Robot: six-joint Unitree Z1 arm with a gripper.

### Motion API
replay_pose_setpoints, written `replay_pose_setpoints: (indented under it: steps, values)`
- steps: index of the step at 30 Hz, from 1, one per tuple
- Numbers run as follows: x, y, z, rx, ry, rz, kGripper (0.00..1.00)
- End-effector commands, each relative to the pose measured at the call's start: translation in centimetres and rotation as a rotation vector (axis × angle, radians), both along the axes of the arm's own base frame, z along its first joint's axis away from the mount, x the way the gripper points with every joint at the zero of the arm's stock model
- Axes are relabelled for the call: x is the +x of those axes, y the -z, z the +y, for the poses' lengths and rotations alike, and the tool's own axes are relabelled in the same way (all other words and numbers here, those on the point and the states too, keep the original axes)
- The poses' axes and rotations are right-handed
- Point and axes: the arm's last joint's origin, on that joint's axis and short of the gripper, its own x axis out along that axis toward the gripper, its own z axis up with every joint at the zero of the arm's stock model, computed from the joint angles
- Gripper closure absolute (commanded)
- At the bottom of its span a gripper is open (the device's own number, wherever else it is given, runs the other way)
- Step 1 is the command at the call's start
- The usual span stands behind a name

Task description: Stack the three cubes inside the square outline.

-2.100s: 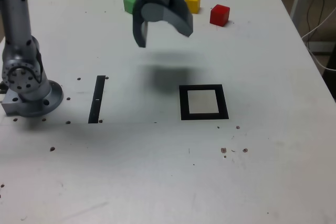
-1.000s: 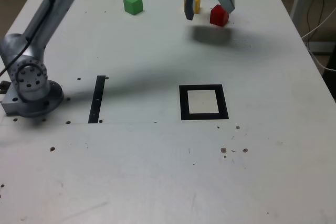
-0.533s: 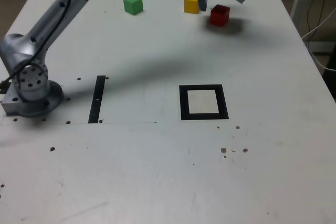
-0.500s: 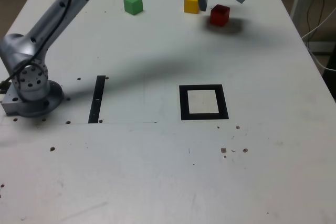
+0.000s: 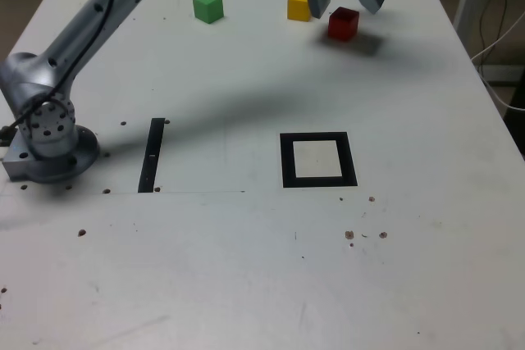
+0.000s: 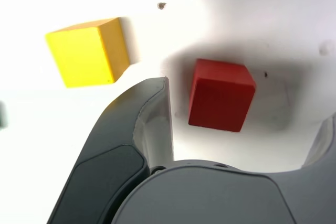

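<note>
Three cubes are still lying apart on the surface, well away from the square outline. You are bringing the fingers, spread wide and holding nothing, from the green cube's side over to the red cube, with the yellow cube beside it; red is probably becoming your first pick.

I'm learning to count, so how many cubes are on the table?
3: green alone on the exterior view's left, yellow in the middle, red near the open gripper.
</note>
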Motion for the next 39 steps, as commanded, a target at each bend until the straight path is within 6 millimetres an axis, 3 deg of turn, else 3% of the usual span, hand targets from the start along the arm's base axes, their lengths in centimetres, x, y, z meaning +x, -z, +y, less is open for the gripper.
replay_pose_setpoints:
  steps: [1, 15, 29, 33, 39]
  values:
    - [-0.1, 0.0, 0.0, -0.009, 0.059, 0.014, 0.02]
    - [0.1, 0.9, 0.2, 0.002, 0.076, 0.039, 0.04]
    - [1.3, 2.6, -0.5, 0.008, 0.052, 0.053, 0.12]
    - [1.4, 2.8, -0.6, 0.018, 0.033, 0.058, 0.25]
    - [1.5, 2.7, -0.7, 0.044, 0.02, 0.065, 0.55]
